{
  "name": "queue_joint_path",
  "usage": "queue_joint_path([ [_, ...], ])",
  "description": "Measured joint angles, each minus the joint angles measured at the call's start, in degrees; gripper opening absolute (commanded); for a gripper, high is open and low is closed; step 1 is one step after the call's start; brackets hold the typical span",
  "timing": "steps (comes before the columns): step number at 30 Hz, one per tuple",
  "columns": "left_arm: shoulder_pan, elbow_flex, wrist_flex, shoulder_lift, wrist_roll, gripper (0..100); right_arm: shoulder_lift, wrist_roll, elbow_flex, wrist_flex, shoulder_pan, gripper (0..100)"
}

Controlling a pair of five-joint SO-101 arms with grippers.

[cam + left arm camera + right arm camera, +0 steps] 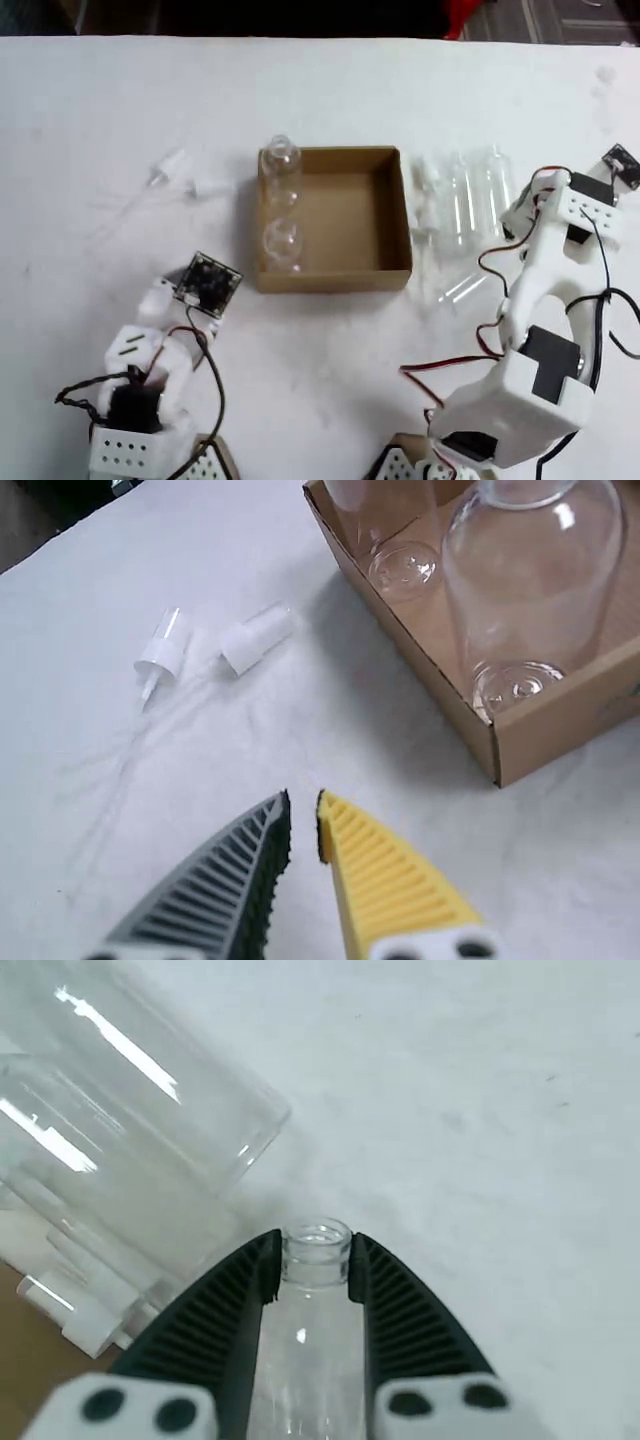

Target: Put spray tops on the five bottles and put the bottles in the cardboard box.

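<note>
While right gripper clamps bottle | other bottles crowd beside, perhaps touching

The clear bottle in the right claw is cut off by the picture's edge

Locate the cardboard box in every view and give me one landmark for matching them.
High view: the cardboard box sits mid-table, two bottles inside along one wall.
Left wrist view: its corner lies beyond the left fingers, same two bottles inside.
Right wrist view: past the held bottle and loose bottles, a brown strip, probably the box.
Shared landmark: the loose bottles lie beside the box in the high view too.
</note>
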Motion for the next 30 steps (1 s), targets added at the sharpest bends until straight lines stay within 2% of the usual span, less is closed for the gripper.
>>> queue_joint_path([
  [12,0.0,0.0,0.0,0.0,0.0,6,-3.25,0.0,-0.53,-2.29,-4.13,1.6],
  [25,0.0,0.0,0.0,0.0,0.0,6,-23.21,0.0,-0.44,-2.2,-4.22,1.6],
  [30,0.0,0.0,0.0,0.0,0.0,6,-30.68,0.0,4.04,-2.02,-4.31,1.6],
])
